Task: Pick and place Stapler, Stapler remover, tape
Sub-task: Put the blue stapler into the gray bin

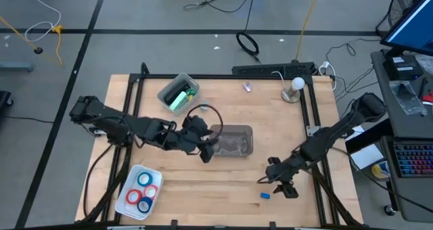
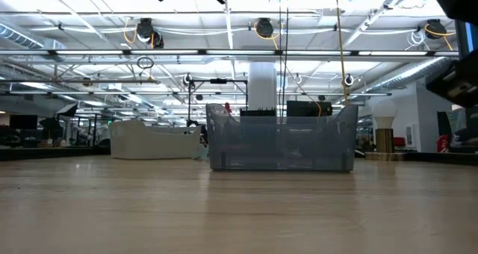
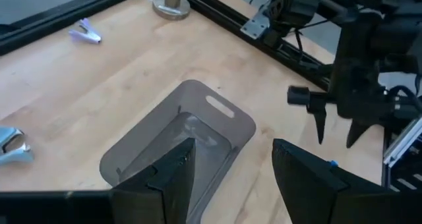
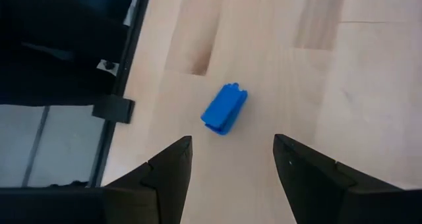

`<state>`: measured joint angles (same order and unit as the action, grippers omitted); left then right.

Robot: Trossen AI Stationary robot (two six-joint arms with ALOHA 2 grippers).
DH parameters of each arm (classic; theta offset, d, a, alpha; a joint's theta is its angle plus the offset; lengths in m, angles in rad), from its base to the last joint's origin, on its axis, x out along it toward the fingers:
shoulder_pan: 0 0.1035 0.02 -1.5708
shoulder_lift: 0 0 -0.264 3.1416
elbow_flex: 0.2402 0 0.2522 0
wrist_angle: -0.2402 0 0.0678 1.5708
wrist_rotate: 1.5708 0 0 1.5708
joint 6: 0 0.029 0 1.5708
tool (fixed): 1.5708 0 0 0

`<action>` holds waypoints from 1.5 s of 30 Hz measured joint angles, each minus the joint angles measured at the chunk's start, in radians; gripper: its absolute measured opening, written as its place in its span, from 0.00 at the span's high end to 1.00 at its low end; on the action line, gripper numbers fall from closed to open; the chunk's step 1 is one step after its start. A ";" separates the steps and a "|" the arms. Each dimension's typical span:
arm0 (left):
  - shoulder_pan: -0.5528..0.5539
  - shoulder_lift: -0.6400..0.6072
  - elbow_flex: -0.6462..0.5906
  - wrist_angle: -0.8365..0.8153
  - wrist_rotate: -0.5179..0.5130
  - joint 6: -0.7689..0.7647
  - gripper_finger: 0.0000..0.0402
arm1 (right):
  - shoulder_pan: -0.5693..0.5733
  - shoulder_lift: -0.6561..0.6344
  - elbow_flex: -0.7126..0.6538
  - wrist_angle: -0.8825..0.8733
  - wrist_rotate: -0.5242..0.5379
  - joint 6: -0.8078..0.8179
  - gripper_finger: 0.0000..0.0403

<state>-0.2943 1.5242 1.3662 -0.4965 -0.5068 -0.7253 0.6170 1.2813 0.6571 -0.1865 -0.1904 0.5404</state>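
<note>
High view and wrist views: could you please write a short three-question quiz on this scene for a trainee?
1. True or false: the stapler lies inside a grey bin.
2. The tape rings sit in: A) a white tray; B) a cardboard box; C) a drawer.
3. Which gripper hangs open over the small blue block?

Key: 1 false. 2 A. 3 the right gripper.
</note>
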 joint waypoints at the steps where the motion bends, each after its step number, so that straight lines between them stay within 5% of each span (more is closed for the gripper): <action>1: -0.004 0.000 0.000 0.000 -0.001 -0.003 0.50 | 0.000 0.020 0.001 0.023 -0.015 0.009 0.48; 13: -0.059 0.000 0.000 0.028 -0.048 -0.005 0.50 | 0.000 0.225 0.090 0.072 -0.050 0.065 0.48; 32: -0.107 0.000 0.000 0.023 -0.079 -0.013 0.50 | -0.001 0.353 0.104 0.118 -0.069 0.153 0.49; 45: -0.115 0.000 0.000 0.023 -0.082 -0.016 0.50 | -0.001 0.355 0.102 0.098 -0.046 0.148 0.82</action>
<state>-0.4091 1.5242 1.3663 -0.4740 -0.5884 -0.7418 0.6159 1.6363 0.7593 -0.0883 -0.2367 0.6885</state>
